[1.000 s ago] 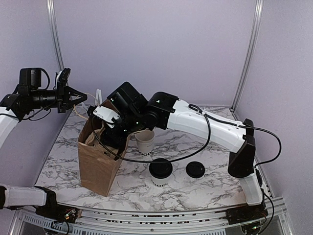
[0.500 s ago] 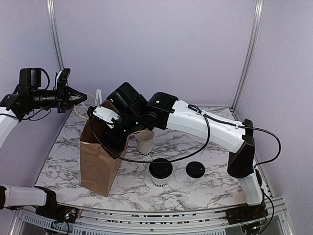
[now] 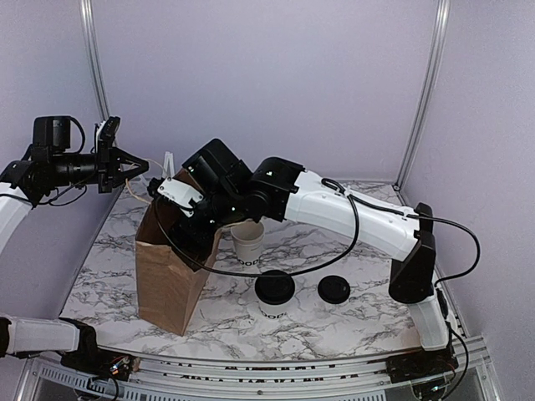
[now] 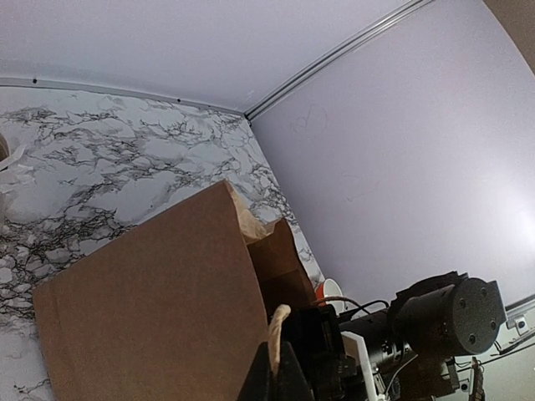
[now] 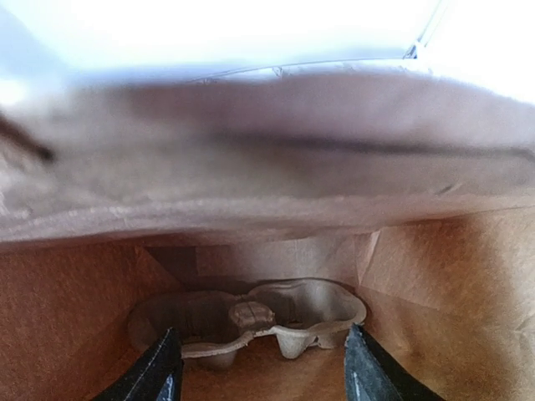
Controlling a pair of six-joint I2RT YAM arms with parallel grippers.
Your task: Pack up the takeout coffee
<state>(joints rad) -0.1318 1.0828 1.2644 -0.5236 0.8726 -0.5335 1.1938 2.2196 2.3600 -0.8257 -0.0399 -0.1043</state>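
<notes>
The takeout coffee (image 3: 274,292), a white cup with a black lid, stands on the table to the right of the brown paper bag (image 3: 171,280). My left gripper (image 4: 280,372) is shut on the bag's twine handle (image 4: 277,330) and holds it up at the upper left (image 3: 134,174). The right arm reaches down into the bag's mouth. There my right gripper (image 5: 263,372) is open, its fingers (image 5: 160,372) wide apart. A cardboard cup carrier (image 5: 251,322) lies on the bag's floor beyond the fingers, not gripped.
A lidless white cup (image 3: 247,242) stands just right of the bag, close under the right arm. A loose black lid (image 3: 333,289) lies to the right of the coffee. The marble table (image 3: 351,326) ends at a rail near the arm bases.
The right gripper's fingers have spread a little wider inside the bag, and the bag's mouth has shifted slightly. The left gripper has kept still on the handle.
</notes>
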